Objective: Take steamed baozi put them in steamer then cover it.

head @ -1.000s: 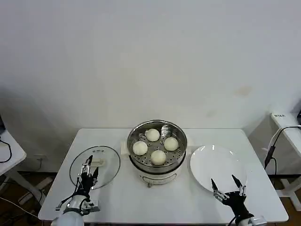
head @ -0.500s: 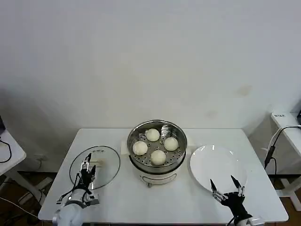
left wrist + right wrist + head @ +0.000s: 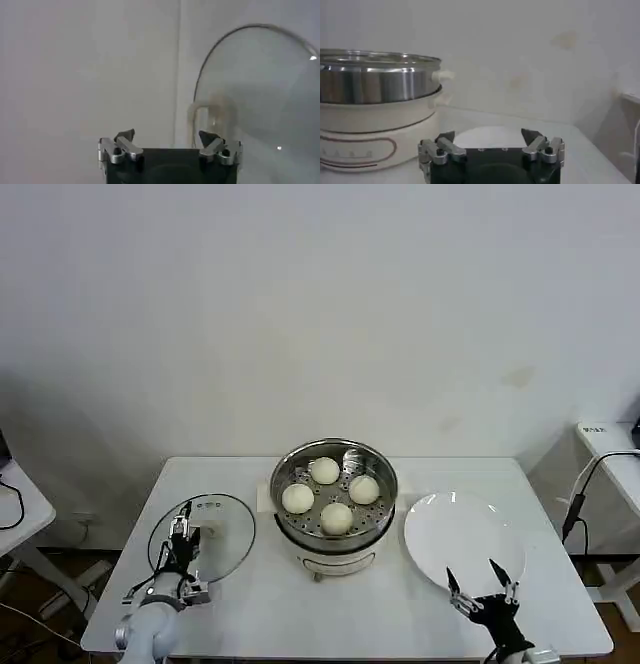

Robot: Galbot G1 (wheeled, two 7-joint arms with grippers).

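All four steamed baozi (image 3: 331,492) sit on the perforated tray of the steamer (image 3: 334,536), centre of the head view; the loading step appears complete and only covering remains. The cover (image 3: 224,529) lies flat on the table (image 3: 300,604) at lower left of the frame, beside the steamer but not touching it. The left gripper (image 3: 183,536) hovers over the near-left part of the cover, just short of its cream handle (image 3: 206,530); in the left wrist view its jaws stand well apart and hold nothing, with the handle (image 3: 209,115) ahead and off to one side of the gap. The right gripper (image 3: 481,582) is parked at lower right, at the near edge of the white plate (image 3: 462,536), jaws spread and empty. Risks: closing from this offset could catch only one end of the handle, so the glass cover tilts or slips; a low carry could strike the steamer rim or the buns.
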